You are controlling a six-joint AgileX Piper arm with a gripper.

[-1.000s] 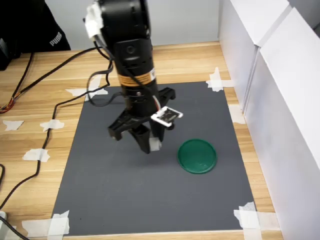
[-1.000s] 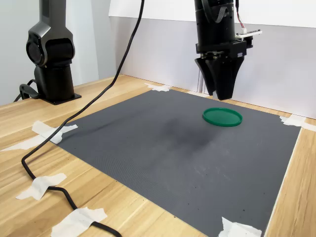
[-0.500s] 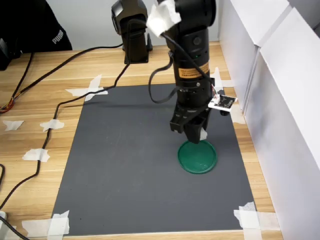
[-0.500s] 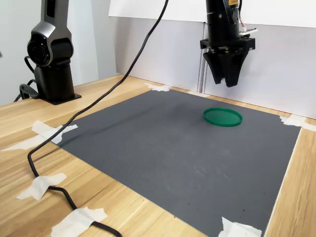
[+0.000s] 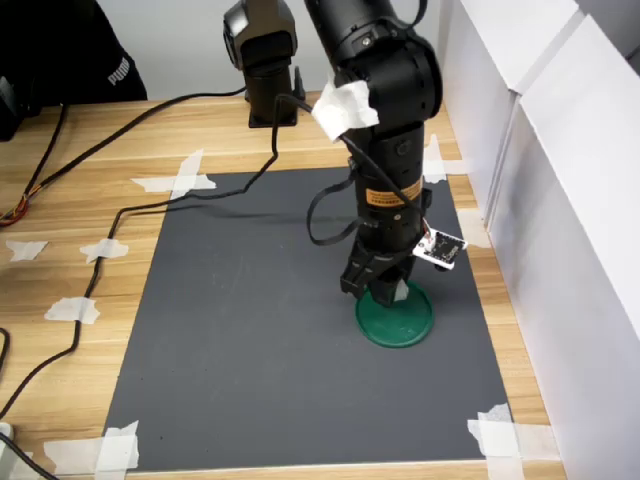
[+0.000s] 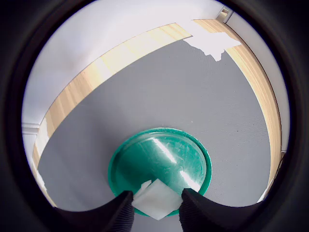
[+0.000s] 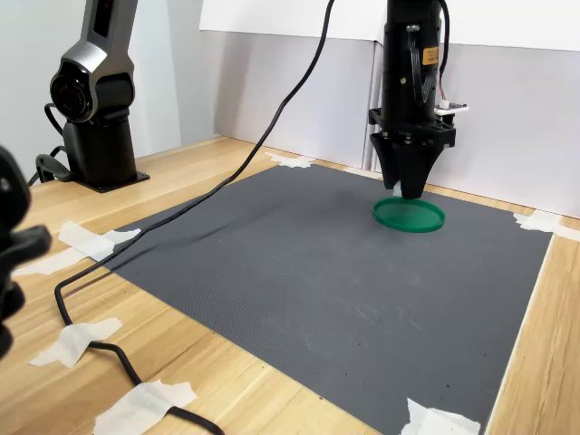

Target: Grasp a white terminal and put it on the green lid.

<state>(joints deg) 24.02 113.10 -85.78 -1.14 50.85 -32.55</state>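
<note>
The green lid (image 5: 398, 320) (image 7: 410, 216) (image 6: 159, 159) lies flat on the dark mat, near the first exterior view's right side. My gripper (image 5: 392, 297) (image 7: 410, 190) (image 6: 155, 200) points straight down just above the lid. It is shut on the white terminal (image 6: 155, 198) (image 5: 401, 292), a small white block that the wrist view shows pinched between the two black fingers over the lid's edge. In the second exterior view the fingertips hide the terminal. I cannot tell whether the terminal touches the lid.
A dark grey mat (image 5: 250, 330) is taped to the wooden table (image 5: 70, 210). White walls (image 5: 560, 200) stand close on the first exterior view's right. A black cable (image 5: 130, 205) trails over the mat's far left corner. The arm's base (image 5: 262, 60) stands behind.
The arm carried the terminal across the mat from the middle to above the lid, then came down until the fingertips hang just over the lid.
</note>
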